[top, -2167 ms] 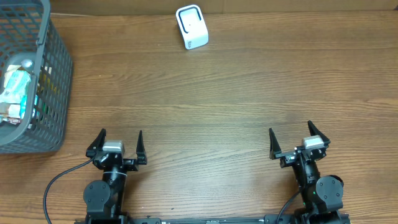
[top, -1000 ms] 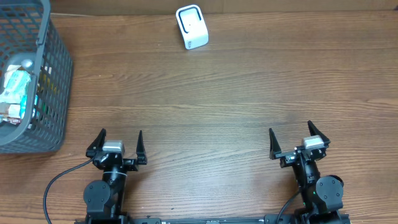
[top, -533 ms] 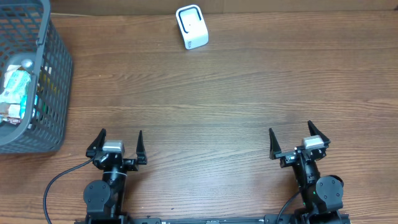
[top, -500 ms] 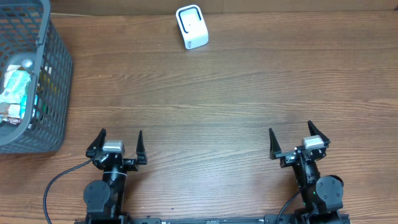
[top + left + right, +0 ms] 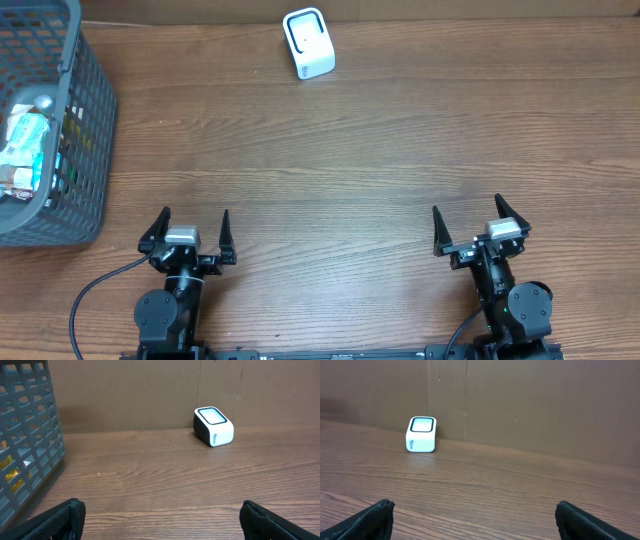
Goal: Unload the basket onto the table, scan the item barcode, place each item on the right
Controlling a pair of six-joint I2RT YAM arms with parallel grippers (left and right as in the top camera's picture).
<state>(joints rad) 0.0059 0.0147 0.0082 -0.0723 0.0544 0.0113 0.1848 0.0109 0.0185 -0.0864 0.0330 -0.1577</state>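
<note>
In the upper left of the overhead view a grey mesh basket (image 5: 88, 140) stands on the wooden table (image 5: 360, 150), partly cut off by the frame edge. Inside it lie the packaged goods (image 5: 24, 148), a pale teal-and-white packet on top of them; no barcode can be made out. At the lower left the left gripper (image 5: 193, 221) is held well above the table with its jaws spread wide and nothing between them. At the top, a little left of centre, the white scanner (image 5: 308, 43) stands near the far edge of the table, well apart from both arms. At the lower right the right gripper (image 5: 468, 213) is likewise wide open and empty.
</note>
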